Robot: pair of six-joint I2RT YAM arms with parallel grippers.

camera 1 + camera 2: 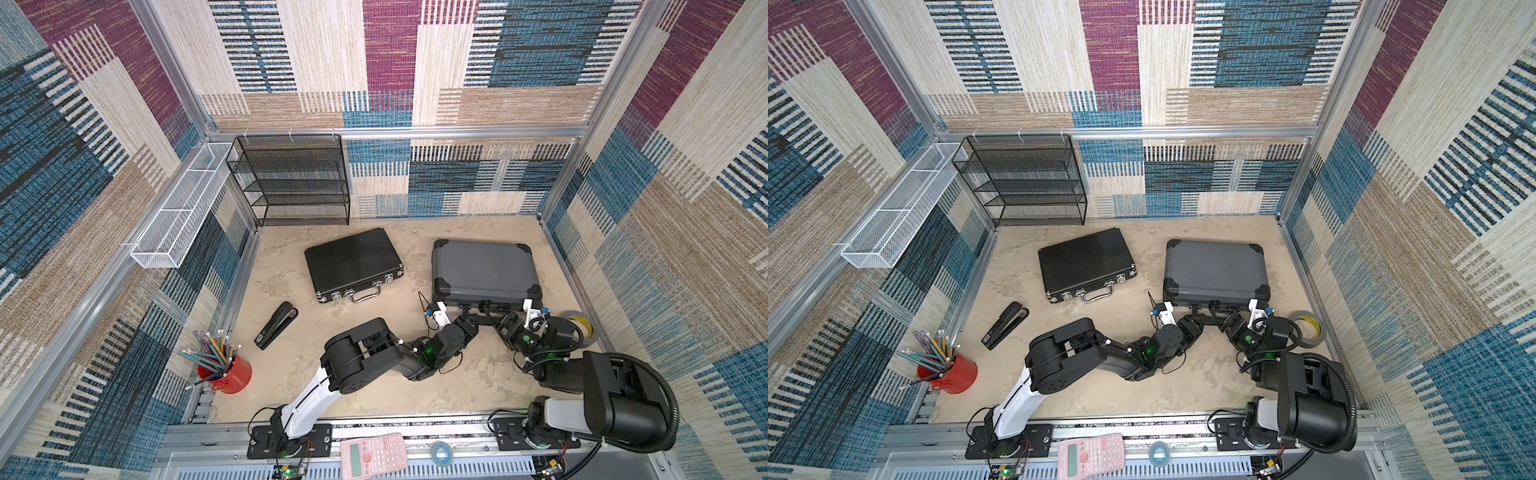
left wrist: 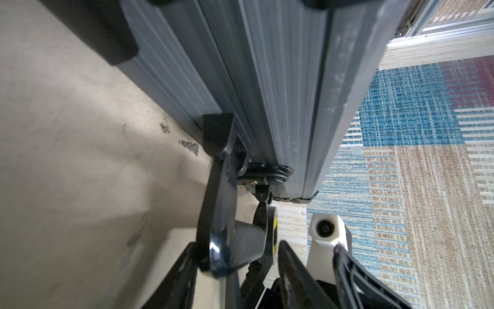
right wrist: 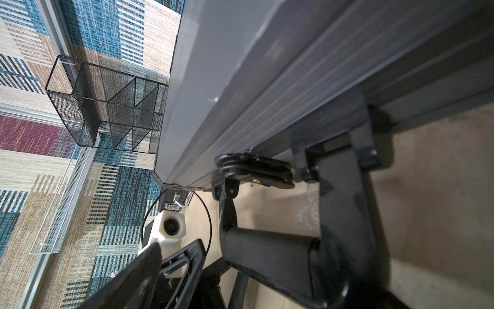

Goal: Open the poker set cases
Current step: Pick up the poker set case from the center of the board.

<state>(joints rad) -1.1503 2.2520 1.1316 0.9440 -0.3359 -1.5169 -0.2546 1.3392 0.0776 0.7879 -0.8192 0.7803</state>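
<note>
Left gripper (image 1: 478,319) and right gripper (image 1: 500,321) sit at the grey case (image 1: 484,270) handle (image 2: 230,240) (lower right of frame). Right jaws stand spread; left jaws: half open, cannot tell if moving

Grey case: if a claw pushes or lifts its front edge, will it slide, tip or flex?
Probably stiff: the grey case has ribbed panels and black corner guards. It is unlikely to tip or roll, since it lies flat and broad on the table. Its weight can't be seen, but it is bulky. Its handle looks hinged, so it may swing before lifting.
</note>
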